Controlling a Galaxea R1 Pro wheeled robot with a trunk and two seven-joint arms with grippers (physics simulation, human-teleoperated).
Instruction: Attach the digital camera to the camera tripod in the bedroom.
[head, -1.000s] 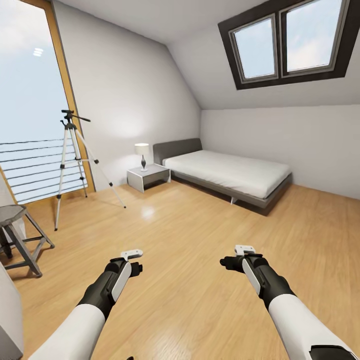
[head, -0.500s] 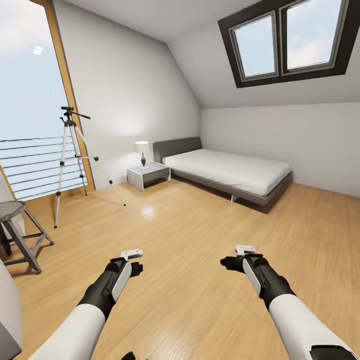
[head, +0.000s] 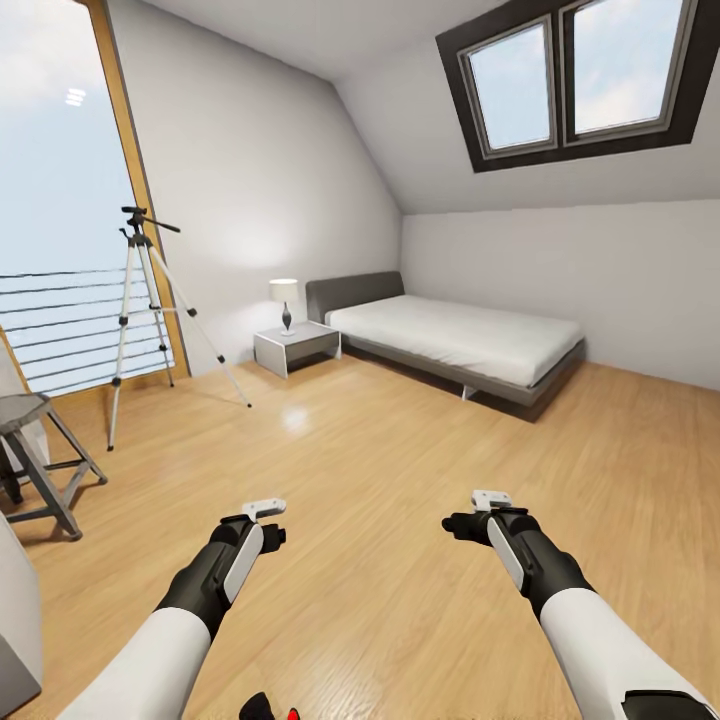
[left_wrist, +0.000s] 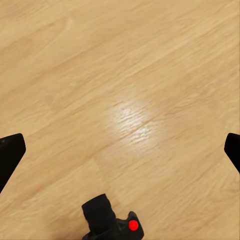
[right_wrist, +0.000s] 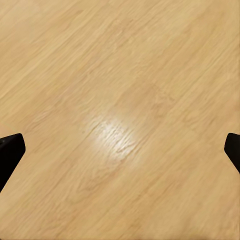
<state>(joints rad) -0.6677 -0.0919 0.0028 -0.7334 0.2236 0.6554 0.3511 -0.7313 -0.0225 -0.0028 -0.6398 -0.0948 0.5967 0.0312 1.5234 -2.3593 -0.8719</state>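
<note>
Both pincers, left pincer (head: 266, 523) and right pincer (head: 470, 518), hang wide open and empty over bare floor, so we're at the fetch step: the digital camera (left_wrist: 112, 224), probably lying low beside the robot, needs grasping before crossing open floor past the stool (head: 35, 455) to the camera tripod (head: 150, 312) by the window.

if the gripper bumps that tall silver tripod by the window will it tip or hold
The tall tripod with thin silver legs would probably tip fairly easily: it stands high on slim legs, with its black head and pan handle at the very top. Its wide leg spread should resist a light nudge. On the glossy light wood floor its feet might slide instead.
</note>
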